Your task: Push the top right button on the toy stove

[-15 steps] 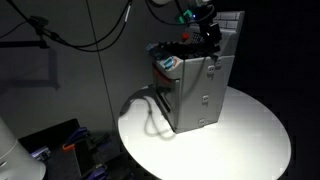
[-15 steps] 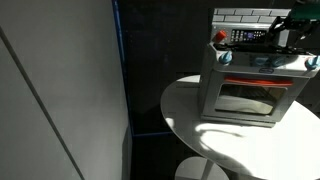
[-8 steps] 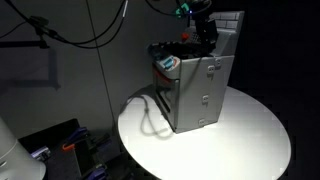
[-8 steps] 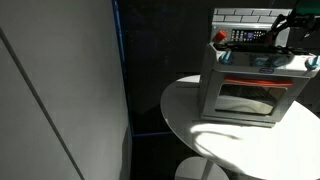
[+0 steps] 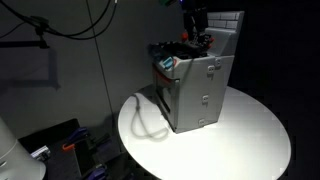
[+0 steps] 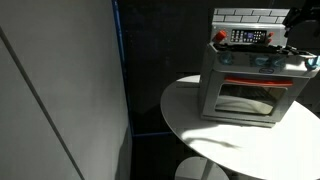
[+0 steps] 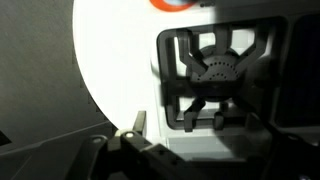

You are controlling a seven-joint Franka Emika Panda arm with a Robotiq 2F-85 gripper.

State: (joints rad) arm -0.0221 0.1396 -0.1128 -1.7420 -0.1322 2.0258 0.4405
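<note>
The toy stove [image 5: 197, 88] is a grey box with a white brick back panel, standing on a round white table [image 5: 240, 140]. It also shows from the front in an exterior view [image 6: 252, 88], with its door and handle. My gripper [image 5: 198, 22] hangs just above the back of the cooktop, clear of it, and its fingers look open and empty. In an exterior view only its edge shows at the top right [image 6: 303, 14]. The wrist view looks straight down on a dark burner grate [image 7: 215, 70].
A red knob [image 6: 221, 37] and a dark control strip [image 6: 248, 37] sit at the back of the cooktop. A looping shadow [image 5: 146, 116] lies on the table beside the stove. A large grey panel [image 6: 60, 90] stands close by. Dark surroundings lie beyond the table edge.
My gripper has risen from the cooktop's back corner and now hangs higher above it. The stove has not moved.
</note>
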